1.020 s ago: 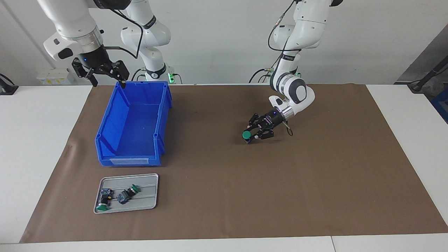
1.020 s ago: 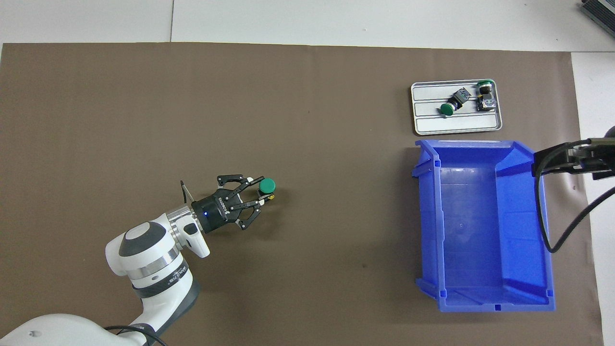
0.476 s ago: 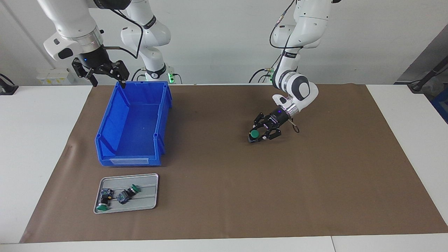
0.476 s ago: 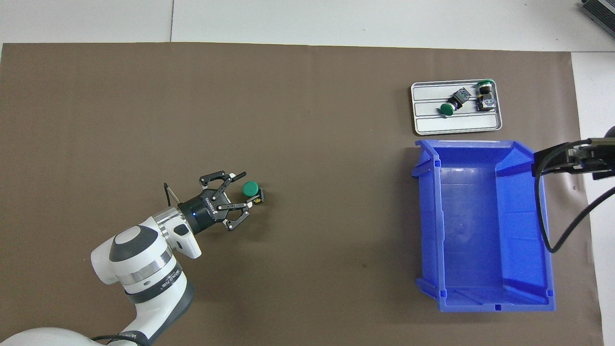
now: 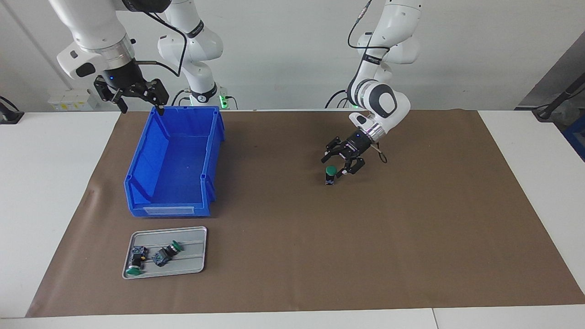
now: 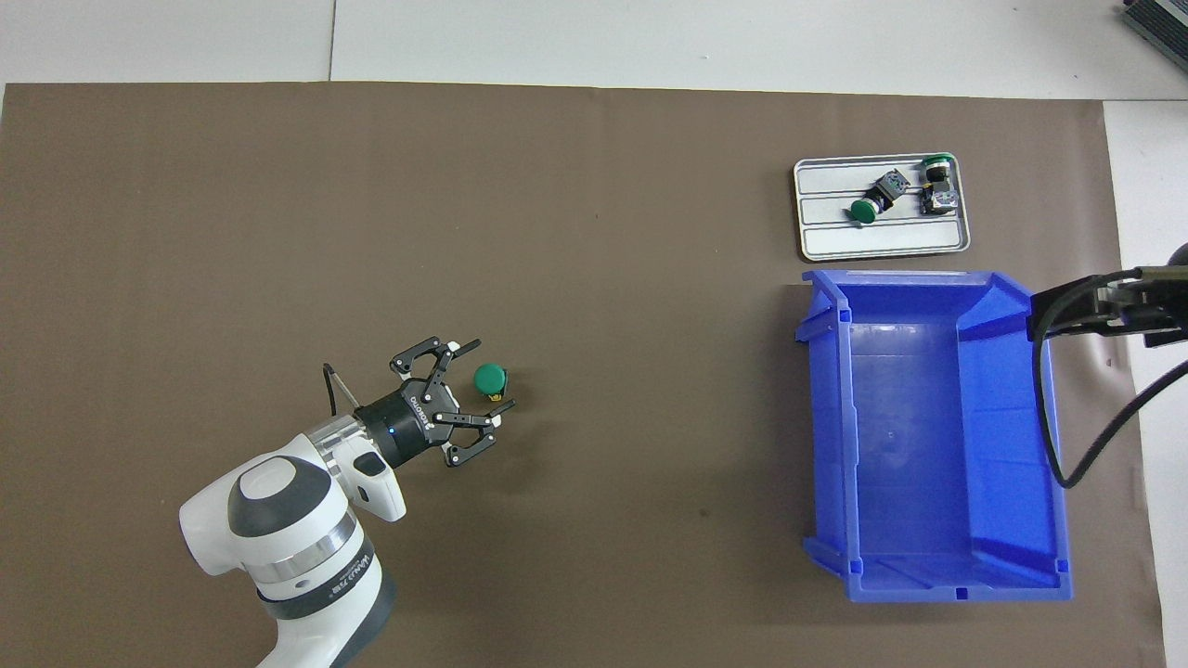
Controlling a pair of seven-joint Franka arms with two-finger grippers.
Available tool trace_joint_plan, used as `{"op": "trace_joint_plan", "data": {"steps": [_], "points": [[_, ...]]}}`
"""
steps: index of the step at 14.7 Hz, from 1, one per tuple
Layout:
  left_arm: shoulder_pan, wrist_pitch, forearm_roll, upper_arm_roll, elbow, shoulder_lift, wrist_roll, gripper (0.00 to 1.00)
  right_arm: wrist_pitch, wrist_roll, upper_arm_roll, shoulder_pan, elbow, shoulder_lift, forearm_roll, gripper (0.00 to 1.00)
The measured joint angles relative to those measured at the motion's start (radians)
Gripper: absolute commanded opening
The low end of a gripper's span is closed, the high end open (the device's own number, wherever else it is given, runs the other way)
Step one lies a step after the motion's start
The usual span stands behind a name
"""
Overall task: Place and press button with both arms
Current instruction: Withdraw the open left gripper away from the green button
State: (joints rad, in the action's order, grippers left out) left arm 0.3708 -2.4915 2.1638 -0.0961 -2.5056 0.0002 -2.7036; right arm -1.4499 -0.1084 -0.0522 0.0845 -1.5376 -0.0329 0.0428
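Released, button (image 5: 330, 172) stands beside spread left tool (image 5: 337, 166).

Matt brown mat (image 5: 411, 237), glossy blue plastic bin (image 5: 137, 178), dull ribbed metal tray (image 5: 196, 262).

The button (image 6: 489, 378) stands green cap up on the brown mat (image 6: 594, 278), between the spread fingers of the left gripper (image 6: 477, 384). Two more buttons (image 6: 872, 199) lie on a grey tray (image 6: 882, 243) just beside a blue bin (image 6: 928, 575), farther from the robots.
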Motion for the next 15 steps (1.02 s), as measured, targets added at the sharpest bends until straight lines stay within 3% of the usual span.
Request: {"op": "trace_joint_plan", "data": {"steps": [3,9,11,13,15], "points": [[0.0,0.0,-0.008,0.003,0.005,-0.003,0.021,0.68,0.0,0.0,0.0,0.0,0.0,0.0,0.0,1.0],[-0.078,0.082,-0.167,0.022,0.021,-0.015,0.184,0.66,0.0,0.0,0.0,0.0,0.0,0.0,0.0,1.0],[-0.134,0.152,-0.294,0.025,0.024,-0.017,0.29,0.63,0.0,0.0,0.0,0.0,0.0,0.0,0.0,1.0],[-0.22,0.246,-0.473,0.03,0.042,-0.019,0.432,0.55,0.0,0.0,0.0,0.0,0.0,0.0,0.0,1.0],[-0.301,0.311,-0.64,0.036,0.078,-0.021,0.583,0.36,0.0,0.0,0.0,0.0,0.0,0.0,0.0,1.0]]}}
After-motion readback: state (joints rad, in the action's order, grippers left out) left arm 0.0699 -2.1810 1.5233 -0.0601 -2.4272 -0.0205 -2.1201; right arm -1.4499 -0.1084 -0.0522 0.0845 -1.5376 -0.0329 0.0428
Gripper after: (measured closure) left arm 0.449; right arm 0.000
